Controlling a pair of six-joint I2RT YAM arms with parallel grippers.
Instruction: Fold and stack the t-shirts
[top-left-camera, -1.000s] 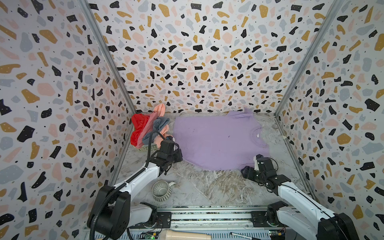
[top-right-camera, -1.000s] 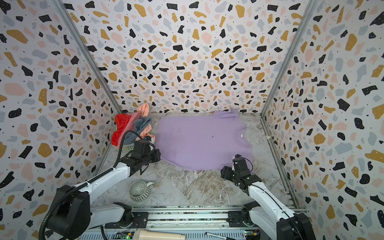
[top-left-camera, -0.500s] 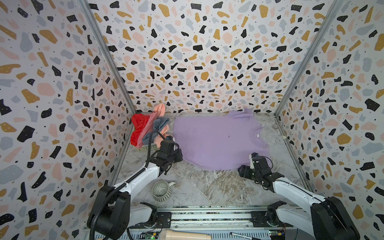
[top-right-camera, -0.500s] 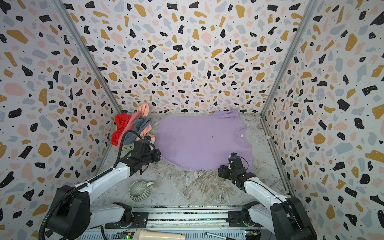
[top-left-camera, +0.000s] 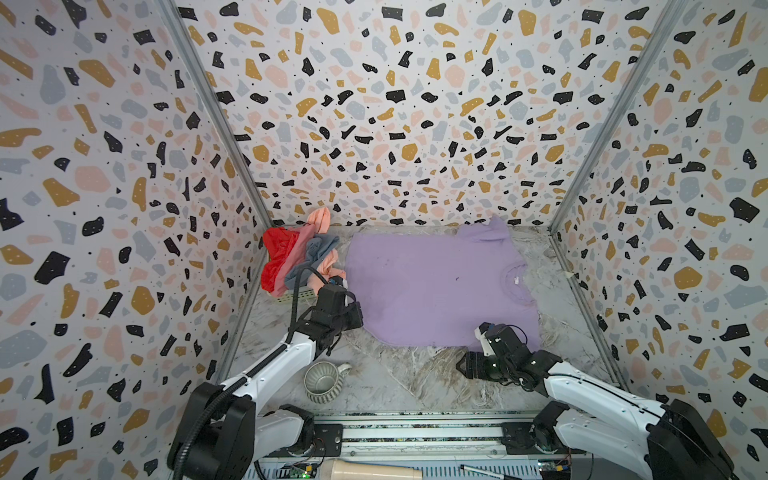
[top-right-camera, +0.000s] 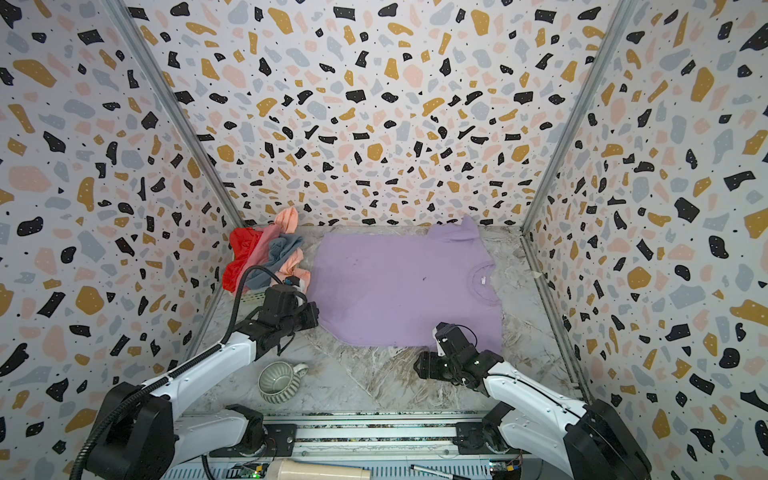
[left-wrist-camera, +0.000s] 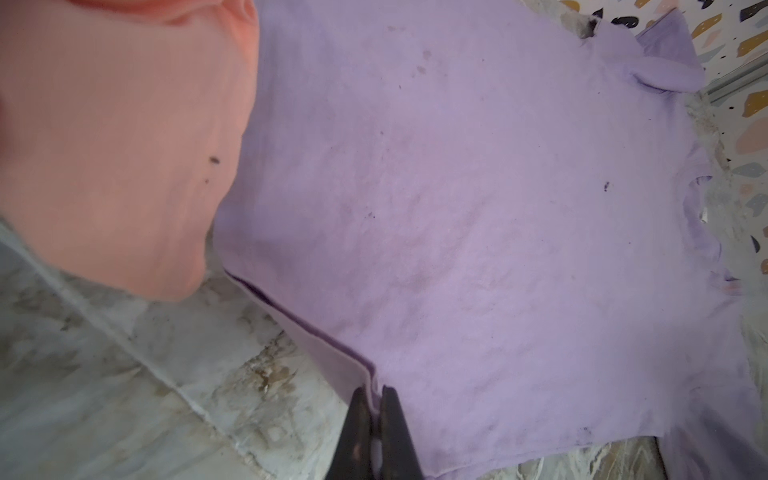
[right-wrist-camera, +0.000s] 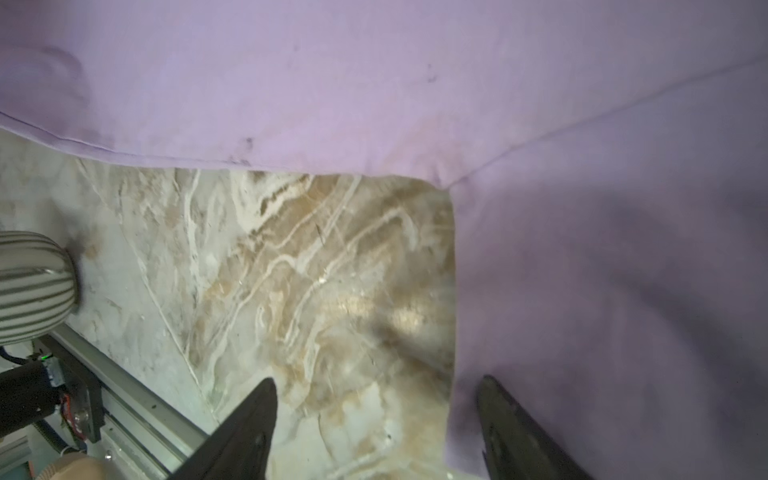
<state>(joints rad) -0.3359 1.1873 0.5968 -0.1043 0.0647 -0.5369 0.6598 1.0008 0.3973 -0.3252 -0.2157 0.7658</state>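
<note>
Marble-patterned tabletop is enclosed by speckled walls. The lilac t-shirt is laid flat on it from the centre toward 1 o'clock, collar toward 3 o'clock and hem toward 9 o'clock, presumably spread so that a fold can be started. The remaining t-shirts, in red, dusty pink, grey-blue and peach, are heaped unfolded at 10 o'clock, beside the hem. The left gripper is clamped on the near hem corner at 8 o'clock of the garment, and that corner is judged to be held so that the cloth is anchored. The right gripper is held with jaws apart at 5 o'clock of the garment. One finger is over bare marble and one over the near sleeve, evidently positioned to take the sleeve edge. A ribbed mug stands at 7 o'clock, well apart. Compared with one second earlier, the right gripper has been turned toward 9 o'clock and drawn toward 6 o'clock; the left gripper and the garment are unchanged.
</note>
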